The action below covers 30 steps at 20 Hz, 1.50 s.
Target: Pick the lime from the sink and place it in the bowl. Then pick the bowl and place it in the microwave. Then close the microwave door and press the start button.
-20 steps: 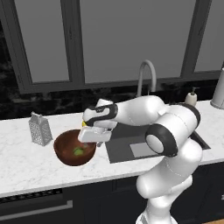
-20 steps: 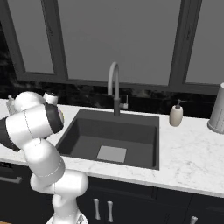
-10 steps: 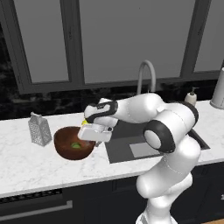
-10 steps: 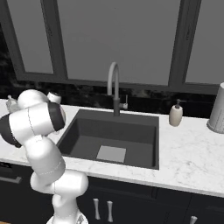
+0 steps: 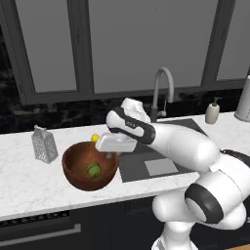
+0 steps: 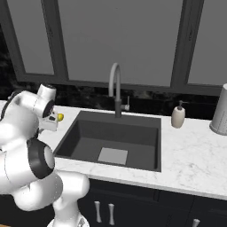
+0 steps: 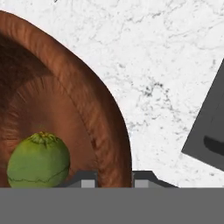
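The gripper (image 7: 113, 177) was down at the right-hand rim of the bowl (image 5: 73, 166), with one dark fingertip (image 7: 85, 179) inside the wall and the other outside it, so the rim sat right in the narrow gap between them. The pads were actually pressing on the wood, though only the very tips poked into the hand view. It wasn't carrying anything else that I could see.

The lime (image 5: 94, 170) was lying on the bottom of the bowl, just below and to the left of the gripper in the left base view, and loose from the fingers. In the hand view it showed up as a green ball with a little stem nub on top, sitting close beside the inner fingertip.

The bowl hung from the gripper just above the white marble worktop (image 5: 29, 185). A lemon (image 5: 94, 138) sat on the worktop just behind the gripper, a box grater (image 5: 44, 144) stood well off past the far side of the bowl, and the sink (image 6: 115, 139) lay on the arm's side with only its pale square patch on the floor. A soap dispenser (image 6: 178, 116) stood beyond the basin. No readable writing on any of it.
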Motion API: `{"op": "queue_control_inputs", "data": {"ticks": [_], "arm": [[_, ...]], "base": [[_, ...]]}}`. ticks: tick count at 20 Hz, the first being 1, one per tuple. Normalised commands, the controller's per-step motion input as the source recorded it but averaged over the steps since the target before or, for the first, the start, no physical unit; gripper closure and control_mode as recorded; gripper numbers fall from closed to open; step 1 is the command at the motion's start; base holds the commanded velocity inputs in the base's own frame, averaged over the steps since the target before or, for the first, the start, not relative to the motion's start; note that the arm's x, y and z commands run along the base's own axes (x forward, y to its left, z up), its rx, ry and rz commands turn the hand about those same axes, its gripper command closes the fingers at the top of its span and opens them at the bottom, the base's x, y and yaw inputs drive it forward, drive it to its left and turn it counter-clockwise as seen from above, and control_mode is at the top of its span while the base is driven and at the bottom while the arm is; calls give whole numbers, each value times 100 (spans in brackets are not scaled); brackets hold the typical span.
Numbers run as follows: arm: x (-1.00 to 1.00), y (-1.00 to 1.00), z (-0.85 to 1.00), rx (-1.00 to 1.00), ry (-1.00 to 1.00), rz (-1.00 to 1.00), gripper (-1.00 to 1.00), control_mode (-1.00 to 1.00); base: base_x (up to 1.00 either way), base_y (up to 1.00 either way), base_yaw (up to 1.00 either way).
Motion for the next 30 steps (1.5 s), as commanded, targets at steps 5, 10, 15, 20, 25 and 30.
{"op": "queue_control_inputs", "data": {"ticks": [5,10,15,20,25,30], "arm": [[-28,-28,100,0,-2,-4,100,-100],[-22,-42,100,0,0,-9,100,-100],[-34,-66,99,0,-2,-12,100,-100],[-59,-70,78,0,-4,-14,100,-100],[-70,-63,71,0,0,-13,100,-100],[-45,-57,37,1,1,-15,100,-100]], "base": [[0,0,0],[0,0,0],[0,0,0],[0,0,0],[0,0,0],[0,0,0]]}}
